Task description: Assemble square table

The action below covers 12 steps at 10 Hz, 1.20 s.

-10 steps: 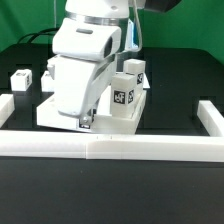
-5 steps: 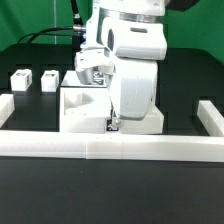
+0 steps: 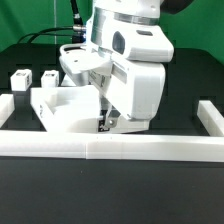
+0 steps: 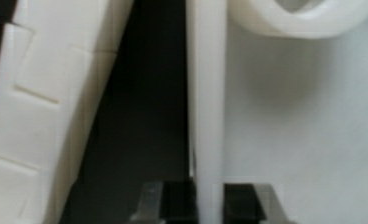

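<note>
Exterior view: one loose leg [image 3: 20, 80] and a second leg [image 3: 48, 78] stand at the exterior view's left, well apart from the square table slab [image 3: 65, 108], which lies skewed just behind the border wall [image 3: 110, 148]. My gripper [image 3: 104, 122] is clamped on the slab's near edge, so the slab stretches backward from me. In the wrist view, that edge runs straight between my fingertips [image 4: 172, 200].

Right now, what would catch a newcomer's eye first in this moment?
The bulky white arm fills the middle of the exterior view, its gripper clamped on the near edge of the square tabletop. Two loose legs sit behind, toward the exterior view's left.
</note>
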{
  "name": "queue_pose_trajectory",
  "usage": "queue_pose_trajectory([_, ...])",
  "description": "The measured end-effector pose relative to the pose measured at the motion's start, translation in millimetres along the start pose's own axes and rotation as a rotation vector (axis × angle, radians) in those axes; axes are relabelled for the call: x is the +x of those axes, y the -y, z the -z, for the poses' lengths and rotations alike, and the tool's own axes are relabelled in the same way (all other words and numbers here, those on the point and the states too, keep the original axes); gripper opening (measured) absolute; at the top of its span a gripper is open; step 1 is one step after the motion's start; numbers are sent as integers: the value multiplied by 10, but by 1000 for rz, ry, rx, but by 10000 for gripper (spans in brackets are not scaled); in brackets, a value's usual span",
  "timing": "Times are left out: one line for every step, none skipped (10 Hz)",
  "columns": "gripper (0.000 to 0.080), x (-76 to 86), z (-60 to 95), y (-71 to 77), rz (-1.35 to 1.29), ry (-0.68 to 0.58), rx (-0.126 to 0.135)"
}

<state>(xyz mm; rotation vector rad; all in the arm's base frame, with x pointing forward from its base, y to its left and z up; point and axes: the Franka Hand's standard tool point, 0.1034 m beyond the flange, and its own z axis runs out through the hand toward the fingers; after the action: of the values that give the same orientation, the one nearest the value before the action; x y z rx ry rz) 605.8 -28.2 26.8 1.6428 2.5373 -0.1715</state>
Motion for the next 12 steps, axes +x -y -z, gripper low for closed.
queue_pose_trajectory([57, 19, -17, 29, 39, 6, 17])
queue_pose_trajectory([57, 173, -7, 3, 93, 12, 50])
queue_pose_trajectory([57, 387, 23, -55, 166, 18, 96])
queue_pose_trajectory([57, 554, 50, -124, 218, 24, 142])
queue_pose_trajectory([57, 682, 82, -179, 258, 30, 199])
queue_pose_trajectory([57, 819, 122, -212, 326, 22, 267])
queue_pose_trajectory([57, 878, 167, -234, 378, 8, 292])
queue_pose_trajectory([57, 852, 168, -221, 409, -36, 237])
queue_pose_trajectory([58, 777, 122, -88, 508, -88, 214])
queue_pose_trajectory([58, 787, 67, -72, 550, -112, 174])
queue_pose_trajectory([58, 744, 10, -5, 639, -149, 126])
queue_pose_trajectory([58, 707, -2, 59, 737, -181, 101])
